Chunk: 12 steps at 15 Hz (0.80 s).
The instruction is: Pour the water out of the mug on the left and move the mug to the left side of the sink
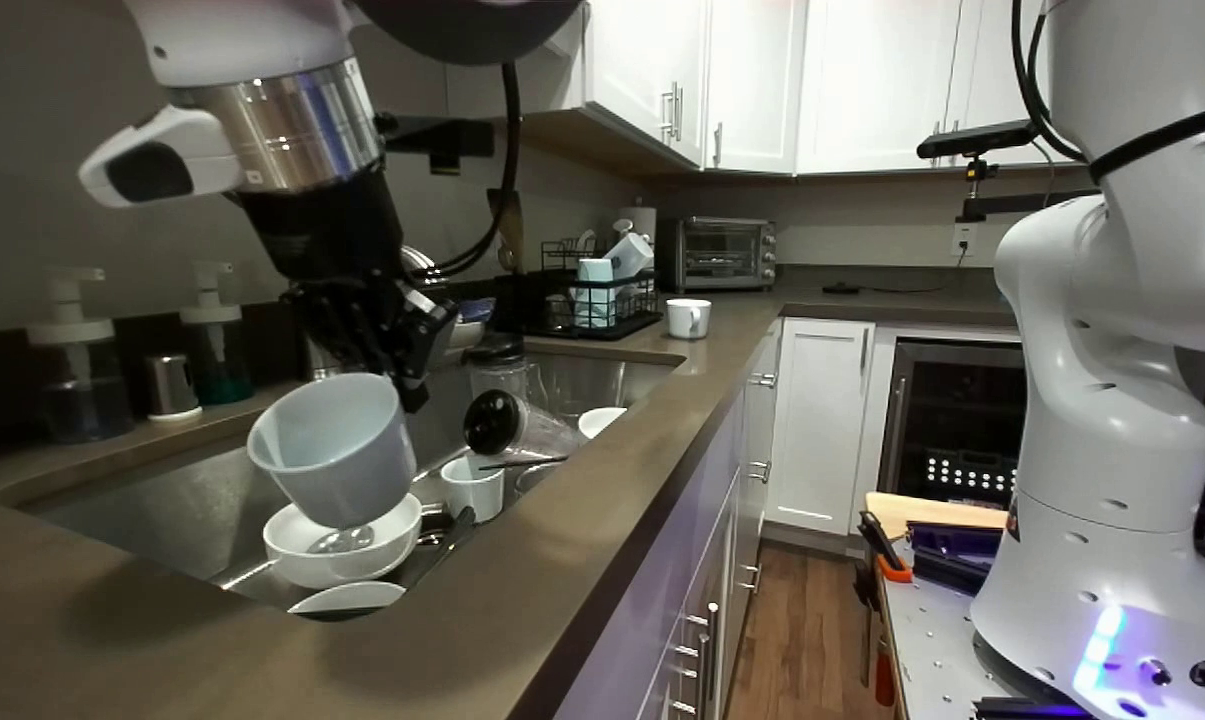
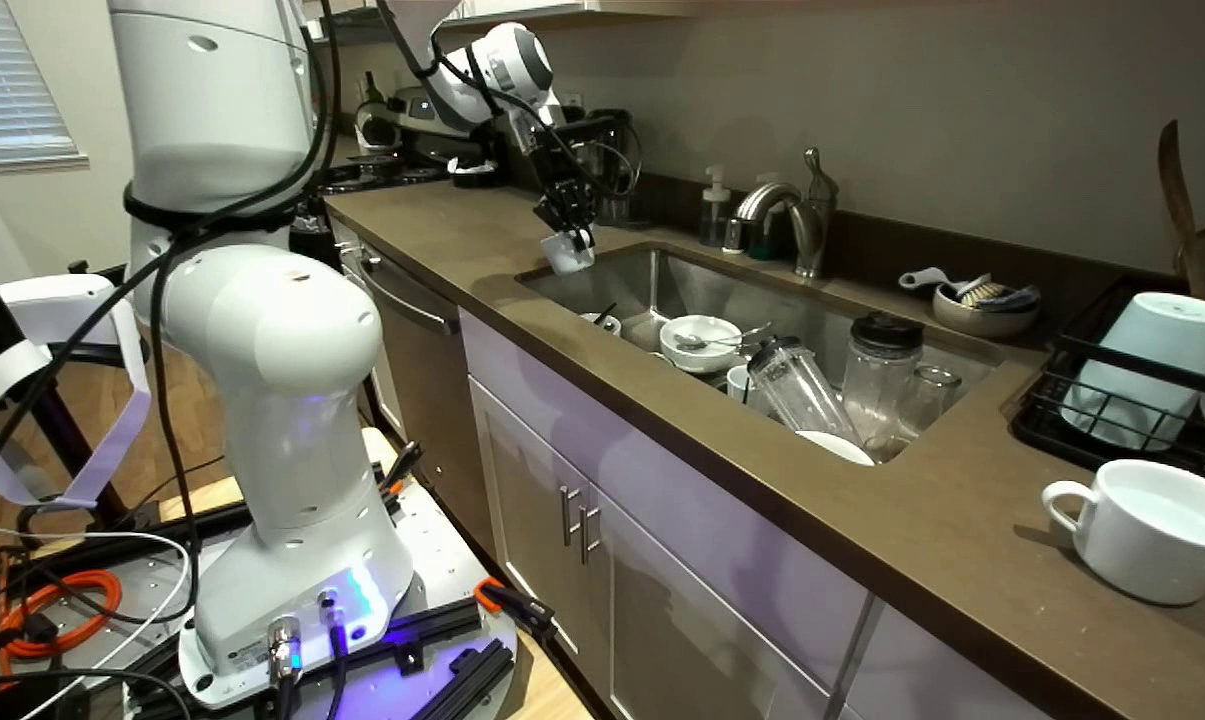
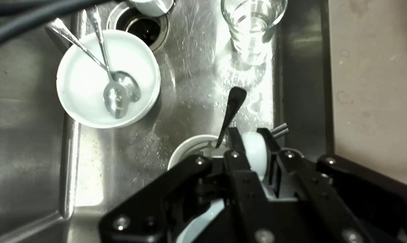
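The counter [image 2: 972, 500] is extending along the wall [image 2: 912, 110] from left to right, and the arm [image 2: 262, 340] is standing on the near side, reaching out over the sink [image 2: 752, 305]. The rack [image 2: 1037, 432] is resting on the counter to the right of the sink; the faucet [image 2: 810, 235] is rising at the sink's far edge. The gripper [image 3: 249, 133] is clamping the mug [image 1: 332, 450], with a rounded white section of the mug sitting between the fingers [image 3: 235, 143]. At the right end of the sink, the upright jar [image 2: 874, 385] is standing just beside the tilted jar [image 2: 800, 390], which is leaning left. The bowl [image 3: 85, 96] is sitting in the sink, to the left of both jars. The mug is hanging tilted in the air above the left end of the sink. The cup [image 2: 1157, 540] is standing upright on the counter at the right, near the rack. Two spoons [image 3: 115, 103] are lying crossed in the bowl.
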Motion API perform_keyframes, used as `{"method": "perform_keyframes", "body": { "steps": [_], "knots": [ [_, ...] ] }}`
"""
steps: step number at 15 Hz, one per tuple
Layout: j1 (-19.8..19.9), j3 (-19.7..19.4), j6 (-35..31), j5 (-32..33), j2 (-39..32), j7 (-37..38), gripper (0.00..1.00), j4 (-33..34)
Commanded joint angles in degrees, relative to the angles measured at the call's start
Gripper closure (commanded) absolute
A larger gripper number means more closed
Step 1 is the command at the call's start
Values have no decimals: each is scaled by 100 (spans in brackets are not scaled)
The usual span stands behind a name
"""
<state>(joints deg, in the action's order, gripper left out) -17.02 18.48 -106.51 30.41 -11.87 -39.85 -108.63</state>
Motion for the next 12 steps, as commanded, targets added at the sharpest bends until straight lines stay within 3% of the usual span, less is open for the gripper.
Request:
{"method": "perform_keyframes", "body": {
  "steps": [1,12],
  "knots": [
    [-87,58,-26,-277,-260,-276,96,407],
    [-405,206,34,-198,-238,-222,96,628]
  ]
}}
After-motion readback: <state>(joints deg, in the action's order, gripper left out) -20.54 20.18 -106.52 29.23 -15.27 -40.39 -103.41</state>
